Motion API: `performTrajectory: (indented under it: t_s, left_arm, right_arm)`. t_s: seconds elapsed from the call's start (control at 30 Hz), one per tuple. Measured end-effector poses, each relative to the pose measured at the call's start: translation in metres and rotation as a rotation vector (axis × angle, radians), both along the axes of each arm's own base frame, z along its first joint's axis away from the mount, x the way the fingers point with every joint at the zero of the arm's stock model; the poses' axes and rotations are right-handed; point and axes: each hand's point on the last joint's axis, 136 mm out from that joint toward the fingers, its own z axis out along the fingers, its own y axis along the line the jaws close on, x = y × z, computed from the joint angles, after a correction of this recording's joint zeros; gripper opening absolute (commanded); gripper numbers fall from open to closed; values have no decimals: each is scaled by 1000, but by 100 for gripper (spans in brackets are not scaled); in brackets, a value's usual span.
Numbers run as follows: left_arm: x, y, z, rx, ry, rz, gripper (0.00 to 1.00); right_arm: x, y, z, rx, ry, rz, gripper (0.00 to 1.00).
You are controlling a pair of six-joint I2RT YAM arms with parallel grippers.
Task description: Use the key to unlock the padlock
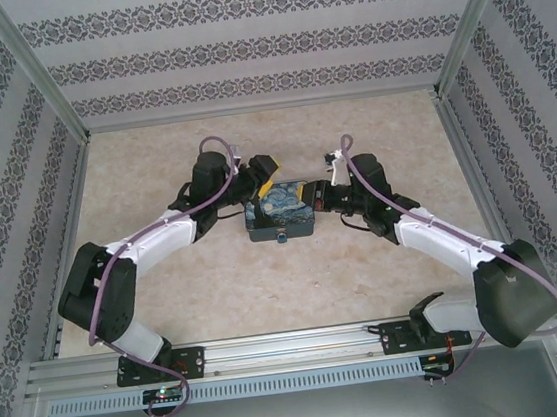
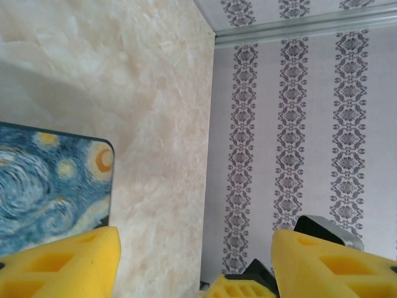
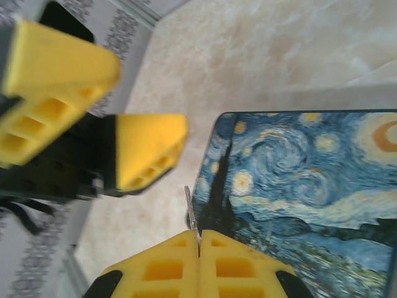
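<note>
The blue-and-yellow night-sky tin box [image 1: 279, 214] sits mid-table. A tiny blue-teal padlock [image 1: 282, 236] hangs at its near front, too small to show detail. My right gripper [image 3: 200, 234] is shut on the key [image 3: 191, 208], a thin metal blade sticking out past the fingertips. In the top view the right gripper [image 1: 311, 201] is at the box's right end. My left gripper [image 2: 195, 241] stands open with nothing between its yellow pads [image 2: 68, 261], at the box's far left corner [image 1: 266, 174].
The left gripper's yellow fingers [image 3: 146, 152] hover close in front of the key's tip. Patterned walls [image 1: 240, 47] close the table on three sides. Purple cables [image 1: 160, 227] run along both arms. Bare marbled tabletop [image 1: 288, 288] lies before the box.
</note>
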Motion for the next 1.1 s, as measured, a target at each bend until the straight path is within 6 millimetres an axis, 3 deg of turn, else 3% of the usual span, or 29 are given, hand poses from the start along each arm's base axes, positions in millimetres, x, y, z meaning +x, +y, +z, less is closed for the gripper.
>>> performTrajectory:
  t_s: [0.13,0.53,0.73,1.1]
  left_arm:
    - [-10,-6,9,2,63,-61,55]
    - [-41,-13,-16,15,262,-129,47]
    - [-47,-22,-23,11,301,-143,44]
    - [-47,-27,-33,10,337,-141,27]
  right_arm:
    - [-7,5,-1,-195,-81,10,0]
    - [-18,14,-2,-633,-327,39,0]
    - [-16,12,-4,-691,-353,42,0]
    - [-15,13,-5,-699,-357,50,0]
